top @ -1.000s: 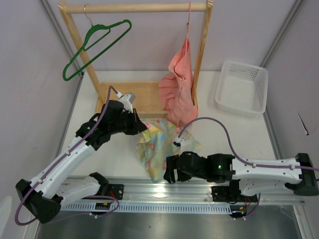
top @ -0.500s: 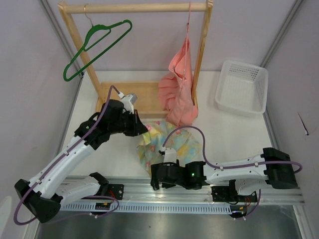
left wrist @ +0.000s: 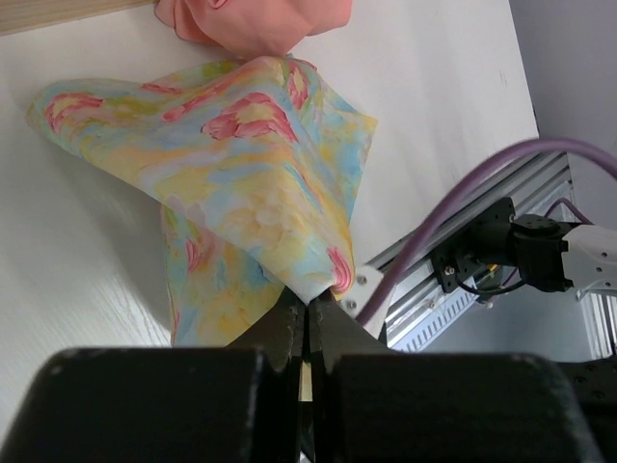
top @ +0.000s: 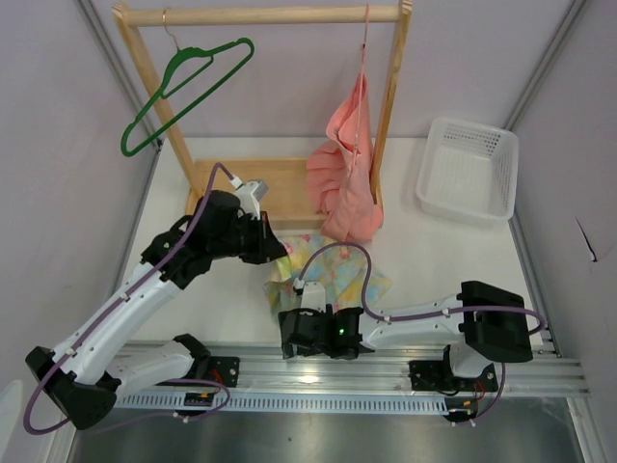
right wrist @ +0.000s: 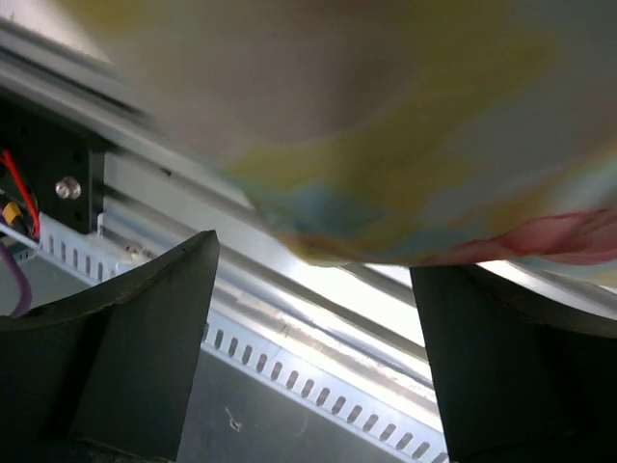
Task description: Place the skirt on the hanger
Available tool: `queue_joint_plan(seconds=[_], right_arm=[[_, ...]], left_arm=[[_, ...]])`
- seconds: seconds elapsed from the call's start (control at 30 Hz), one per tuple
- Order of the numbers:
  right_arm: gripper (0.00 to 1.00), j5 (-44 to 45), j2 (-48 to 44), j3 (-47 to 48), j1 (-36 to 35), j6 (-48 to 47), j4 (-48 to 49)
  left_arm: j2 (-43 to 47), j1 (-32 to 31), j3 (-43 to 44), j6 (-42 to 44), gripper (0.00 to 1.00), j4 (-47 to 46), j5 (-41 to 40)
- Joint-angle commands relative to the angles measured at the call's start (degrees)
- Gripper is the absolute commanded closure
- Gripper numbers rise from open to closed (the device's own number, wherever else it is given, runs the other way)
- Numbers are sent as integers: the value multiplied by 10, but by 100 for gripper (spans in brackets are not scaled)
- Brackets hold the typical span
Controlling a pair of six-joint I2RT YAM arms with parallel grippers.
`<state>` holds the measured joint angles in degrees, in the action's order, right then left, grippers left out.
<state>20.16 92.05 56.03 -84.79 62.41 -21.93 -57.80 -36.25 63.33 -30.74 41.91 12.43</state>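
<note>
The skirt [top: 333, 275], pastel yellow, mint and blue with pink flowers, lies bunched on the table's near middle. My left gripper [top: 275, 249] is shut on its left corner; in the left wrist view the jaws [left wrist: 310, 304] pinch a fold of the skirt [left wrist: 251, 183], which is pulled up. My right gripper [top: 287, 338] is open at the skirt's near edge, by the front rail. In the right wrist view its fingers [right wrist: 316, 256] stand wide apart with the skirt's hem [right wrist: 386, 125] blurred just above them. The dark green hanger [top: 183, 82] hangs tilted on the rack's rod, far left.
A wooden rack [top: 260, 14] stands at the back. A salmon-pink ruffled garment [top: 349, 169] hangs from its right end down to the table, close behind the skirt. A white basket [top: 469, 169] sits at the back right. An aluminium rail [top: 318, 371] runs along the near edge.
My right arm has folded and swung left along the near edge, bringing its open gripper under the skirt's near-left hem. The left gripper has kept its hold and barely moved.
</note>
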Motion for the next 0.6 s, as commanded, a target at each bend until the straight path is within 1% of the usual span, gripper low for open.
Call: queue_joint_plan(seconds=[0.0,0.07,0.1,0.17,0.2,0.23,0.3,0.33,0.4,0.43,0.47,0.5,0.53,0.57], right_arm=[[19,17,0,-17,17,24,26],[25,45,0,-13,18,25,-7],[40,62,-11,-14,25,25,-17],[63,68,-32,-18,40,11,-36],[84,73,-46,-23,50,6,-46],[92,75,-80,-27,71,-13,-52],[100,73,-120,-38,99,-30,-73],[100,69,-164,-41,132,-40,-80],[100,59,-212,-44,167,-75,-101],[100,50,-251,-39,209,-90,-113],[100,37,-269,-33,233,-125,-116],[100,4,-283,-8,258,-149,-117],[100,-17,-294,12,312,-174,-121],[100,-45,-290,35,339,-226,-123]], left_arm=[[8,-4,31,15,100,4,6],[9,-3,38,19,100,12,1],[9,-4,42,21,100,14,-1],[8,-4,56,26,100,23,-13],[8,-3,56,28,100,26,-19],[8,-3,64,30,100,29,-22],[3,0,76,38,100,39,-29],[2,1,79,40,100,42,-31],[-7,8,91,49,100,52,-33],[-11,11,96,52,100,55,-35],[-15,14,102,63,100,69,-38],[-25,21,131,68,100,76,-53],[-30,28,142,80,100,86,-57],[-35,35,164,86,100,91,-57]])
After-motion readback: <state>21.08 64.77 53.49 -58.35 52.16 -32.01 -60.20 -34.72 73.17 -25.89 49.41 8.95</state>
